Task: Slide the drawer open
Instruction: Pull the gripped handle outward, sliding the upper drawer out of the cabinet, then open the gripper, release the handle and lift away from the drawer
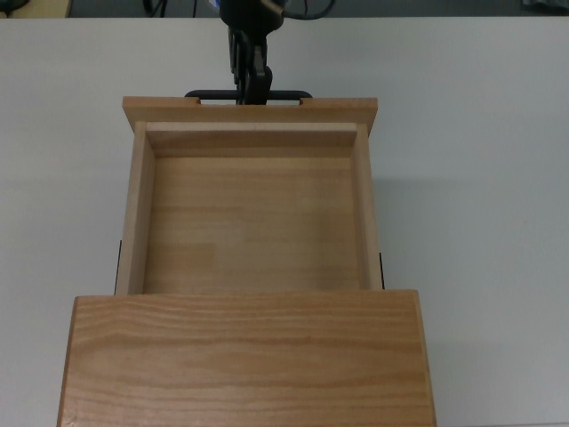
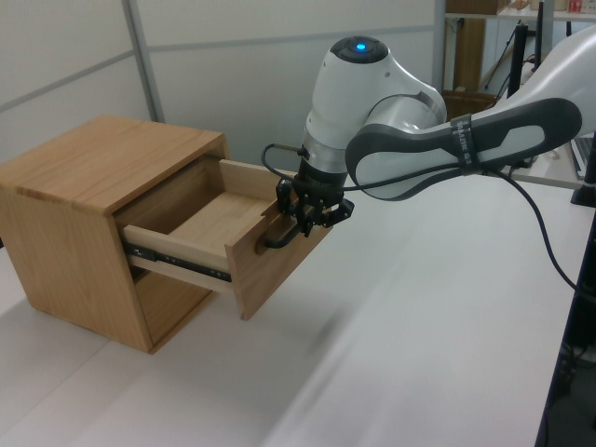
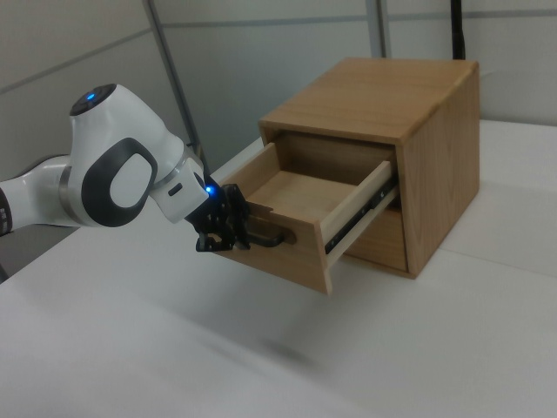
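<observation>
Drawer [image 1: 253, 218]: pulled well out of the cabinet [image 2: 84, 186], most of the empty tray floor exposed in the top view. Black slide rail [image 2: 177, 263] visible along its side in the left view; the matching rail shows in the right view. Front panel [image 2: 279, 270] hangs out over the white table [image 1: 480, 178], clear of the cabinet's front edge.

Gripper [image 1: 250, 84]: clenched on the black bar handle [image 1: 209, 93], near the bar's middle, slightly toward the top view's right. The left view shows it wrapped around the bar with the wrist pointing steeply down.

Step in hand: late part of the pull. Judgement: little travel remains, since the tray's rear edge sits close under the cabinet top [image 1: 244, 356].

Notes on doing it well:
- Pull straight along the rails, away from the cabinet. Any sideways drift would bind the slides or twist the panel.
- Hold the wrist level; lifting or pressing down on the bar loads the rails and could tip the cabinet forward, as it does not appear fixed to the table.
- Grip is close to centre, which looks good for an even pull on both rails; no need to regrasp.
- Slow down near the end stop. Hitting it at speed would likely drag the whole cabinet across the table.
- Let go only once the drawer is at rest, then back off along the pull line to clear the bar.
</observation>
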